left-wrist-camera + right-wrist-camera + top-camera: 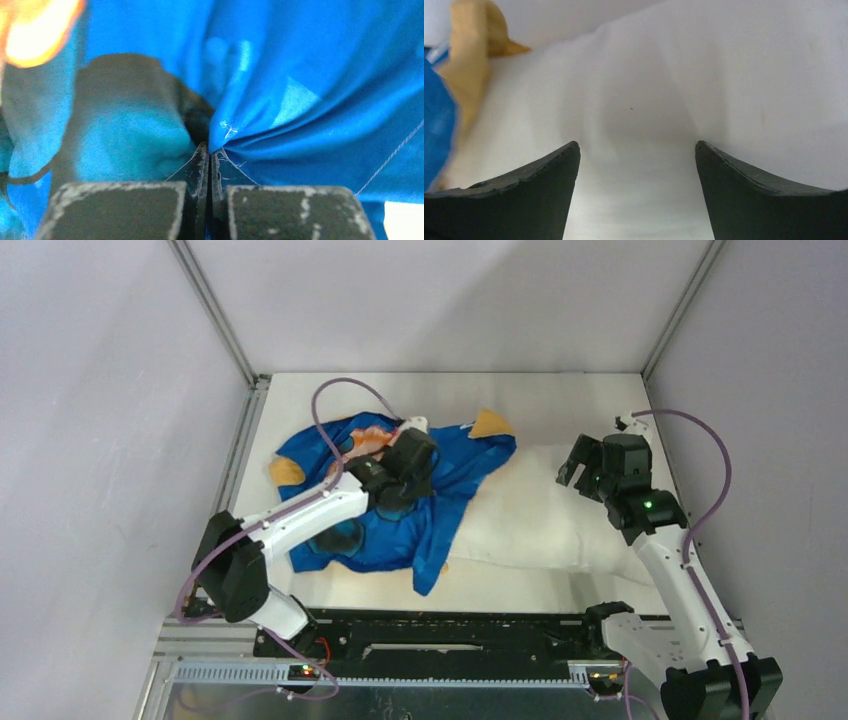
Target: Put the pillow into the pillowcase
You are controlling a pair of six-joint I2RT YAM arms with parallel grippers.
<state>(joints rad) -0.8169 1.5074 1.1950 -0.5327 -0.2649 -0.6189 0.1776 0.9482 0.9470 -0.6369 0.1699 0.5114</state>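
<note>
The pillow (540, 510) lies flat on the right half of the table (560, 400), long side running left to right, plain white and plump, its right end reaching under the right arm. Its left end meets the pillowcase (450, 470), whose blue cloth laps over that end; whether any of the pillow is inside the sack cannot be told. The pillowcase is crumpled in a heap on the left-centre of the table, blue face mostly upward, with orange-yellow corners turned out at the far right (492, 423) and at the left edge (287, 471), and a tongue of blue trailing toward the near edge. The left gripper (400, 485) is held well above the table over the middle of the heap; in the left wrist view its fingers (200, 170) stand together with a gathered fold of the blue pillowcase (310, 75) pinched between them, creases fanning out from the pinch and loose threads showing at the tips. The right gripper (578, 462) is over the far right part of the pillow, jaws spread wide; in the right wrist view the two dark fingers (544, 190) flank bare white pillow (639, 100) and grip nothing, and contact with the cloth cannot be confirmed. An orange corner and a strip of blue show at the left of that view. A purple cable (340, 390) loops from the left arm over the far side of the heap; a like cable runs along the right arm
</note>
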